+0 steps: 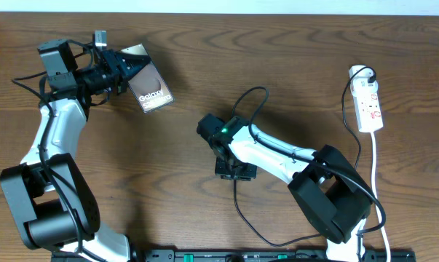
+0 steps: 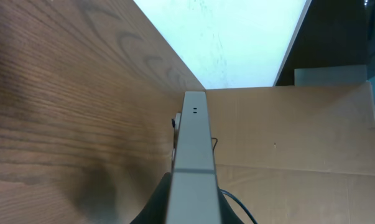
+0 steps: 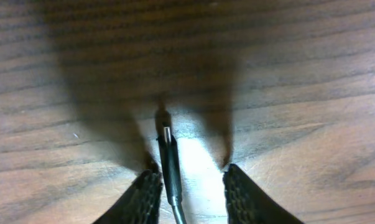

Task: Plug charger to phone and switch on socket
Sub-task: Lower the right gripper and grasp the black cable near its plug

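Note:
My left gripper [image 1: 121,71] is shut on the phone [image 1: 149,89], a dark slab with white "Galaxy" lettering, and holds it tilted above the table at the far left. In the left wrist view the phone [image 2: 193,143] shows edge-on as a grey strip between my left gripper's dark fingers [image 2: 192,213]. My right gripper [image 1: 234,172] points down at mid-table. Its fingers [image 3: 190,190] are open, with the charger's narrow plug tip [image 3: 168,158] lying on the wood between them, close to the left finger. The charger's black cable [image 1: 235,198] trails toward the front edge. The socket [image 1: 370,103], a white power strip, lies at the far right.
The socket's white cord [image 1: 376,171] runs down the right side toward the front edge. A black cable loop [image 1: 257,93] lies behind the right arm. A cardboard surface [image 2: 299,143] and a pale wall show beyond the table in the left wrist view.

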